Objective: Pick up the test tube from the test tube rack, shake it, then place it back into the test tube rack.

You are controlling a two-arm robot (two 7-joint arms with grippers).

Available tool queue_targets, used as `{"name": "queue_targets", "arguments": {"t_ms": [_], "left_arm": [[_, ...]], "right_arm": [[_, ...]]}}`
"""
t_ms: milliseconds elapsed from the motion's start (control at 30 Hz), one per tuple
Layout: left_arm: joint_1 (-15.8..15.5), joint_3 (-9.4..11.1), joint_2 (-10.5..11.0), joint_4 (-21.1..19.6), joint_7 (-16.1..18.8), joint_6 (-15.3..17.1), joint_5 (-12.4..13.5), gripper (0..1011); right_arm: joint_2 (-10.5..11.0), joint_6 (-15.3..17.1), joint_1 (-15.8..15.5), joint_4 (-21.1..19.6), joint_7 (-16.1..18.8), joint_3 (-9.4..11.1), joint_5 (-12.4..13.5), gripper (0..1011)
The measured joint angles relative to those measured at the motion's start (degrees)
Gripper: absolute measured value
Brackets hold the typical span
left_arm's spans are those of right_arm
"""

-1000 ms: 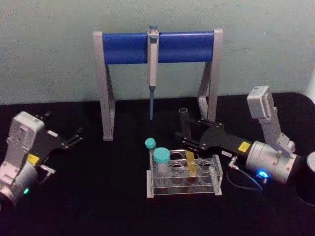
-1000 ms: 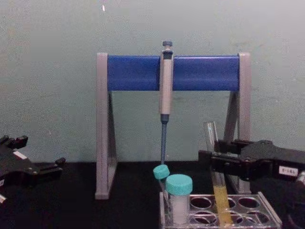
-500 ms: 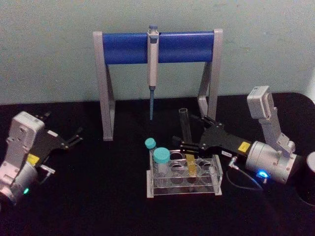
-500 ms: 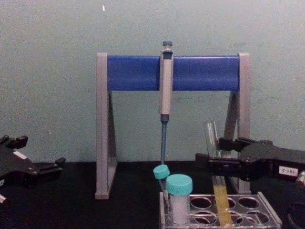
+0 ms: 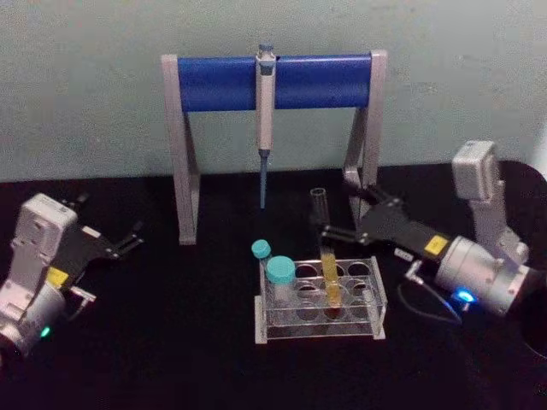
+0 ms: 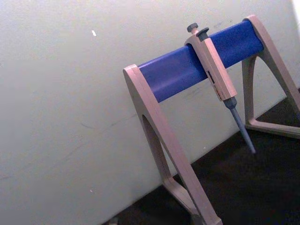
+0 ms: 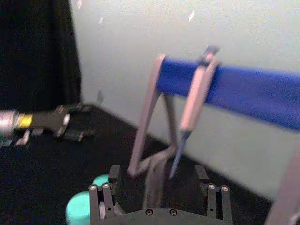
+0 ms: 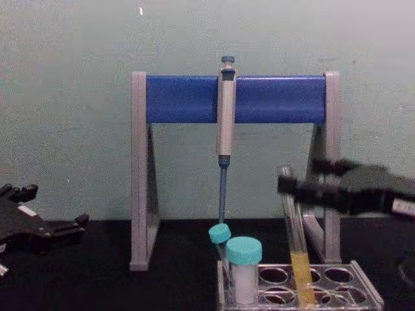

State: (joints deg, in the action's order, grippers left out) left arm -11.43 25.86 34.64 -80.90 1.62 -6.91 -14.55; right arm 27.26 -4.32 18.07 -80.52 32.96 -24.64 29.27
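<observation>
Beside one test tube (image 8: pixel 295 240) (racked), right end effector (image 5: pixel 336 224) fingers apart.

Dim, even light fell on the black table (image 5: pixel 171 342); the right gripper (image 8: pixel 311 188) was smeared by motion blur.

Test tube (image 5: pixel 323 243): clear smooth glass, glossy. Test tube rack (image 5: pixel 318 300): clear hard plastic, shiny edges. Worktop (image 5: pixel 171 342): black, matt, cloth-like. Pipette stand (image 5: pixel 272 83): matt grey legs, smooth blue crossbar. Pipette (image 5: pixel 265 107): grey plastic. Right gripper (image 5: pixel 329 232): matt black fingers, silvery metal-look body behind. Wall (image 8: pixel 71 97): pale green, flat painted finish.
</observation>
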Motion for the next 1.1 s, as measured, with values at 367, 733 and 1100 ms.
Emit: {"name": "queue_targets", "arguments": {"t_ms": [367,733,1100], "left_arm": [[0.00,0.00,0.00,0.00,0.00,0.00,0.00,1001],[0.00,0.00,0.00,0.00,0.00,0.00,0.00,1001],[0.00,0.00,0.00,0.00,0.00,0.00,0.00,1001]], "right_arm": [[-2.47,-0.45,-5.87,-7.27,-18.41,6.79,-6.18,1000],[-4.94,13.57,-7.48,-6.34,-30.18,7.58,-12.97,1000],[-5.97,15.37,-8.22,-4.43,-29.98,8.39,-13.21,1000]]}}
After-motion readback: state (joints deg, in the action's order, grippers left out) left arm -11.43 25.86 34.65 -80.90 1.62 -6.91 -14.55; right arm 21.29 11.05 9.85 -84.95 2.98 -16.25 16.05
